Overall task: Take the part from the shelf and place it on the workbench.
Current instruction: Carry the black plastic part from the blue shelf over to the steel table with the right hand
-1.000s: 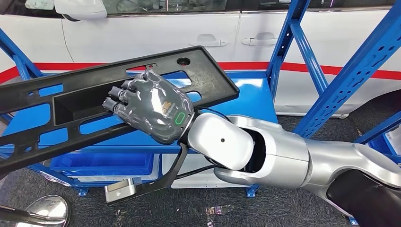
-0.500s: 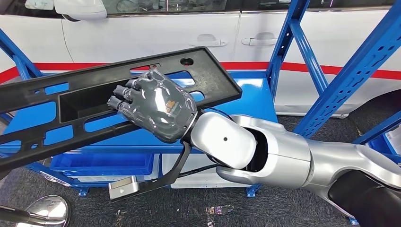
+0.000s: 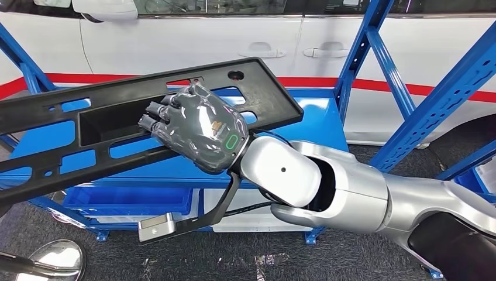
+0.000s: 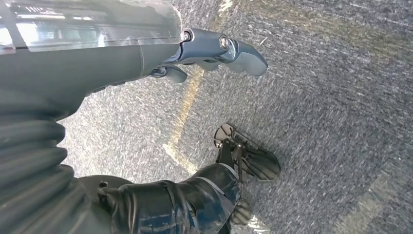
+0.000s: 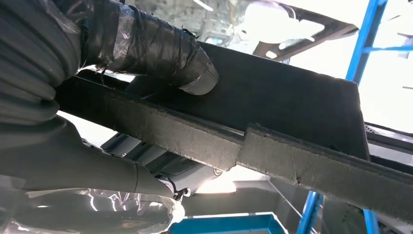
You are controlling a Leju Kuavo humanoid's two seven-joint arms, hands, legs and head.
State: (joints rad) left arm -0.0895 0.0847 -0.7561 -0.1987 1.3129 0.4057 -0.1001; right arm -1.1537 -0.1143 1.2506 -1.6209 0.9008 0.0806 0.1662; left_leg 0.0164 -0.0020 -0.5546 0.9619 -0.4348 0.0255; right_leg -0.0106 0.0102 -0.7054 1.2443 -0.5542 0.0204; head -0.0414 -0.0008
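In front of the blue shelf rack [image 3: 383,64], right robot hand [image 3: 196,126] grips the long black plastic trim panel [image 3: 245,93], fingers curled over its inner rail into the rectangular recess; right wrist view has the thumb [image 5: 160,48] pressed on the panel's underside. Panel is in the air, tilted, far end higher, spanning above the blue shelf deck [image 3: 316,126]. White car [image 3: 193,41] with red stripe behind the rack. Left robot hand [image 4: 214,51] hangs over grey carpet [image 4: 331,97], holding nothing, fingers slightly bent and apart.
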